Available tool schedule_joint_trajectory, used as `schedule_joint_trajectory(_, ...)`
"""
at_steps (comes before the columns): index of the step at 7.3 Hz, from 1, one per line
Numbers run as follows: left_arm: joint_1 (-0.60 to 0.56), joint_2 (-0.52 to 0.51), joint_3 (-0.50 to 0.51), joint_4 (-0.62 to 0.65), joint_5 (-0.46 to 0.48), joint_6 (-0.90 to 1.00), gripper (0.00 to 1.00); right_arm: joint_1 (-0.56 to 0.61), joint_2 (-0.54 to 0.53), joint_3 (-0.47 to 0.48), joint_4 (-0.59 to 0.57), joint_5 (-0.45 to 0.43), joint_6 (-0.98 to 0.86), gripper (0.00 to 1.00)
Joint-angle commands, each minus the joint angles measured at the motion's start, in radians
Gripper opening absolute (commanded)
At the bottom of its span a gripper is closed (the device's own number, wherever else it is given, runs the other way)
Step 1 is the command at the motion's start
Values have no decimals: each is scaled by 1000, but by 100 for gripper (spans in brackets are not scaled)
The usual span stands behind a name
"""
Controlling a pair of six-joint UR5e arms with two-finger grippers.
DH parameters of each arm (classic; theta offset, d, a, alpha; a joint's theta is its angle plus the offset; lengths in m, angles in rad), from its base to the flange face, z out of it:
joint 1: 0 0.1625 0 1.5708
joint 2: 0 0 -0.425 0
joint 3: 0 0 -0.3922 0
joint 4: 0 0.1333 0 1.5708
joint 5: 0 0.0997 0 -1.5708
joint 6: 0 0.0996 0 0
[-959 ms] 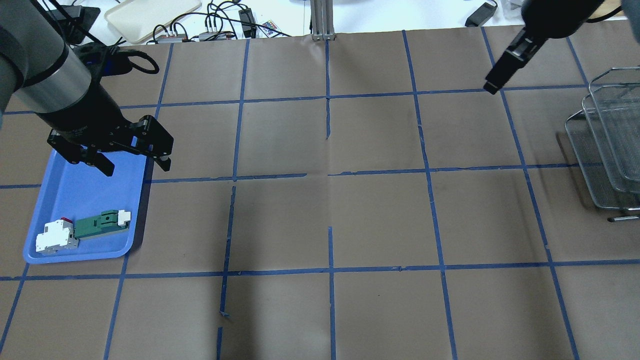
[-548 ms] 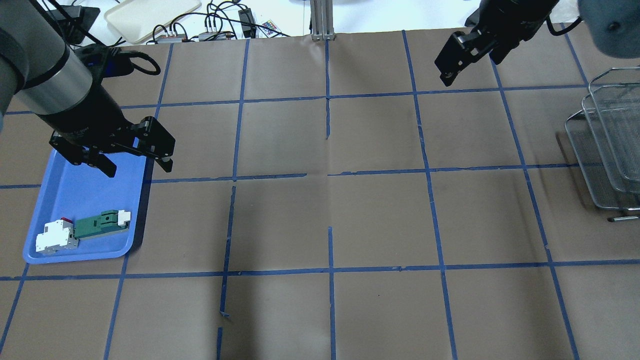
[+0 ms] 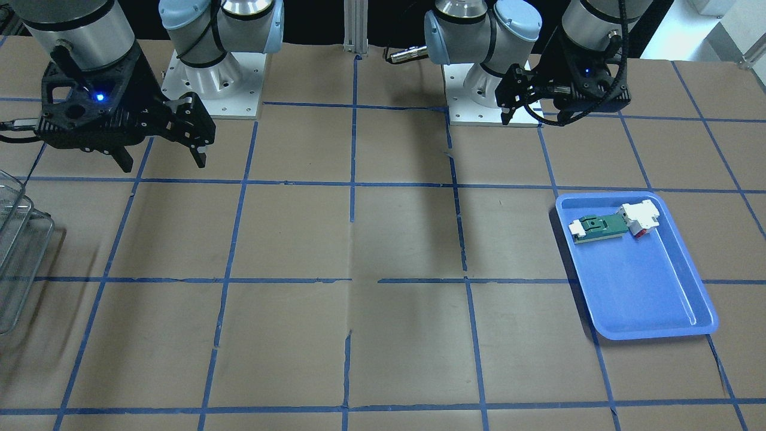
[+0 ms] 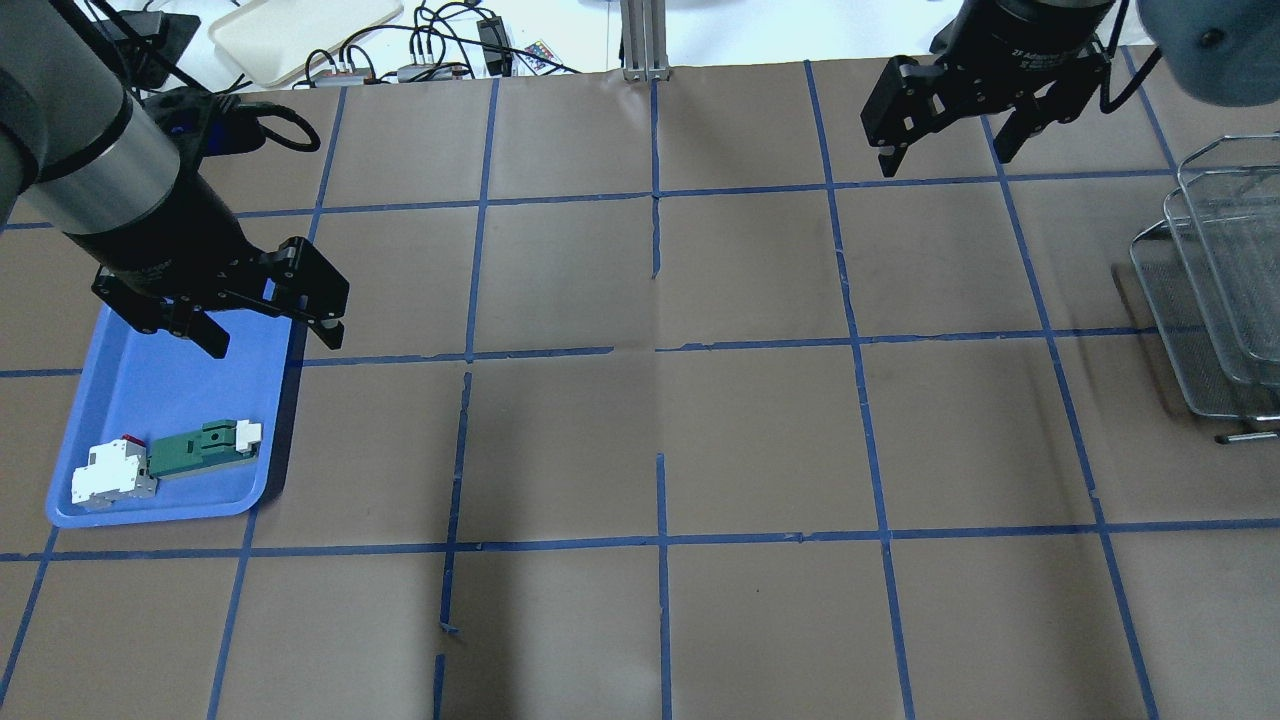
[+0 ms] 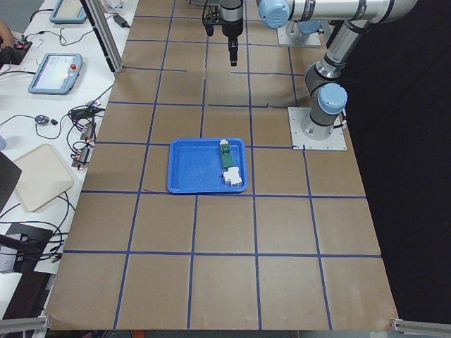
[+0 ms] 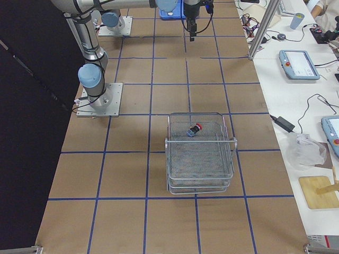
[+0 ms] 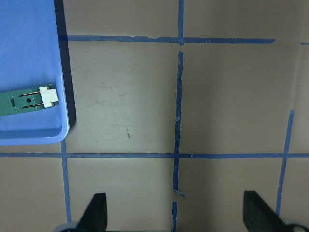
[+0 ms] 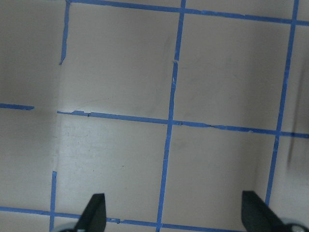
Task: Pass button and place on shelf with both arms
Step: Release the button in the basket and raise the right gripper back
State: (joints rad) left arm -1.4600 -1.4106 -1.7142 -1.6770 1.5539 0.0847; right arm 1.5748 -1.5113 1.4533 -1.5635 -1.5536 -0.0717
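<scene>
The button [image 6: 195, 129], red cap on a black collar, lies in the top tier of the wire-mesh shelf [image 6: 200, 159], seen only in the exterior right view. The shelf also shows at the right edge of the overhead view [image 4: 1215, 300] and the left edge of the front view [image 3: 15, 263]. My left gripper [image 4: 272, 338] is open and empty, raised over the bare table to the right of the blue tray [image 4: 160, 390]. My right gripper [image 4: 945, 158] is open and empty above the far right of the table, left of the shelf. Both wrist views show spread fingers [image 7: 96, 215] [image 8: 94, 215] with nothing between them.
The blue tray [image 3: 646, 287] holds a flat green-and-white part [image 4: 205, 447] and a white block with a red tip [image 4: 112, 475]. Cables and a cream tray [image 4: 300, 30] lie beyond the table's far edge. Brown paper with blue tape lines covers the table.
My right gripper has moved left and turned, so both open fingers now face the overhead camera. My left gripper has hardly moved.
</scene>
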Motion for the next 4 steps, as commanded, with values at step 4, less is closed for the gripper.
schedule_joint_trajectory(4,-3,16,-2,-15,5,-9,100,1,2,4,17,-11,27,100)
